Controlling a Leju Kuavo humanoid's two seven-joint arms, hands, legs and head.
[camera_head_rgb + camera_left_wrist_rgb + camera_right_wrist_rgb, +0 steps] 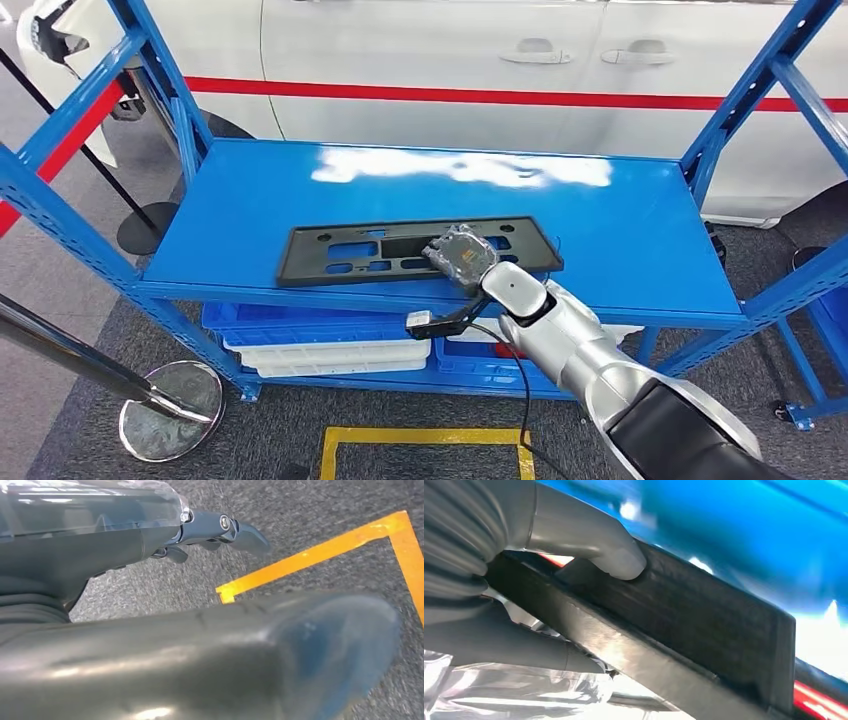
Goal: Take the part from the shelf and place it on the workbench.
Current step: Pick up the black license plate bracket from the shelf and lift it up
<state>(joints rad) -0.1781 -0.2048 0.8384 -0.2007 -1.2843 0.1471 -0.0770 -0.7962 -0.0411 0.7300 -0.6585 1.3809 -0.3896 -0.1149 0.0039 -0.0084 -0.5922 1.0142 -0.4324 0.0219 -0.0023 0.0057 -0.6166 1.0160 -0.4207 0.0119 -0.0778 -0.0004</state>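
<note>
The part (400, 250), a long flat black plastic panel with cut-out slots, is lying on the top board of the blue shelf (620, 240), close to that board's front edge and roughly midway along it. The right hand (462, 255) is reaching in from the silver right arm (590, 360) and resting over the part's front edge toward its right end; in the right wrist view the thumb (594, 547) is pressing on one face of the part (704, 630) while the fingers (524, 650) are lying against the opposite side, so the hand is clamping the panel between them. The part is still sitting on the shelf board, not lifted clear as far as the head view shows. The left hand (220, 530) is hanging over grey carpet (310, 510) beside a strip of yellow floor tape (320, 552), its dark fingers curled in with nothing in them. Below the shelf's top board, blue and white bins (320, 340) are sitting on the lower level. Behind the shelf, a white car (450, 60) is standing behind a red barrier belt, and a chrome stanchion base (170, 410) is standing on the floor off the shelf's left front corner.
</note>
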